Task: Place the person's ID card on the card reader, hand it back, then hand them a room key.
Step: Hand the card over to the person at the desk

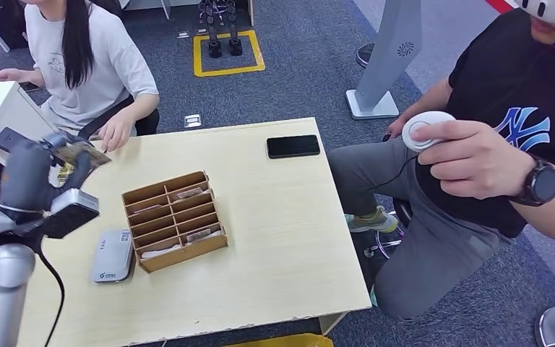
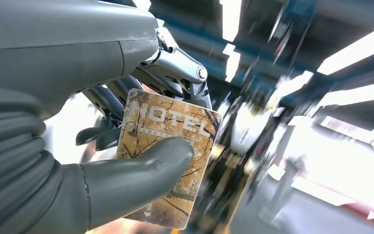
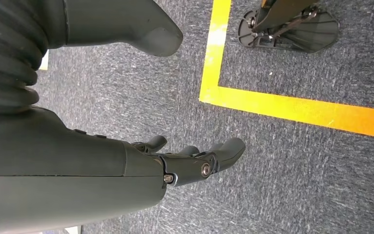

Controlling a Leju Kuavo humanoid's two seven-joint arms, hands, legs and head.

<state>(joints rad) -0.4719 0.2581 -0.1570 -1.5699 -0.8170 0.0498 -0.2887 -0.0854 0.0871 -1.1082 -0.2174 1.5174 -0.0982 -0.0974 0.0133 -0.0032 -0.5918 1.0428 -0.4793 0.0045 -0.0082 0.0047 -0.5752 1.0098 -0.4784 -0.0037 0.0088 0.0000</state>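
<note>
**Holding one hotel key card aloft in the left hand**

Pinching a single room key card (image 2: 168,161) between thumb and fingers, the left hand (image 1: 40,177) is raised over the table's (image 1: 282,238) far-left part. Beside that hand sit one wooden card organizer (image 1: 175,220) and one grey card reader (image 1: 112,255); one black phone (image 1: 293,146) lies well away. The right hand (image 3: 175,161) hangs over carpet, fingers loosely apart, holding nothing. Two people sit nearby.

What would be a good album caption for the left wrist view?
The robot's grey left hand pinches a golden-brown room key card printed "HOTEL" between thumb and fingers.
</note>
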